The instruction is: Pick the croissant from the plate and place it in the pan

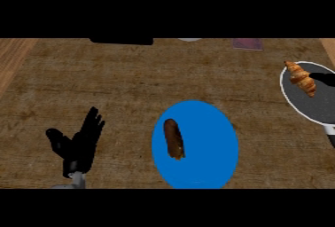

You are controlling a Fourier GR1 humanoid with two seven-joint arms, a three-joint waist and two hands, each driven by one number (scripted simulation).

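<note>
Left hand (82, 139) rests open near the desk's front-left, fingers up, holding nothing; the right hand's state cannot be told — only a dark shape shows over the pan (321, 108) at the right edge. A croissant (301, 78) already lies at the pan's rim, while a brown pastry (173, 138) sits on the blue plate (209, 146) mid-front — placing looks done or nearly so.

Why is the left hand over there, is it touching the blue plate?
Apart. The head view shows the left hand open beside the blue plate, with bare counter between them.
</note>
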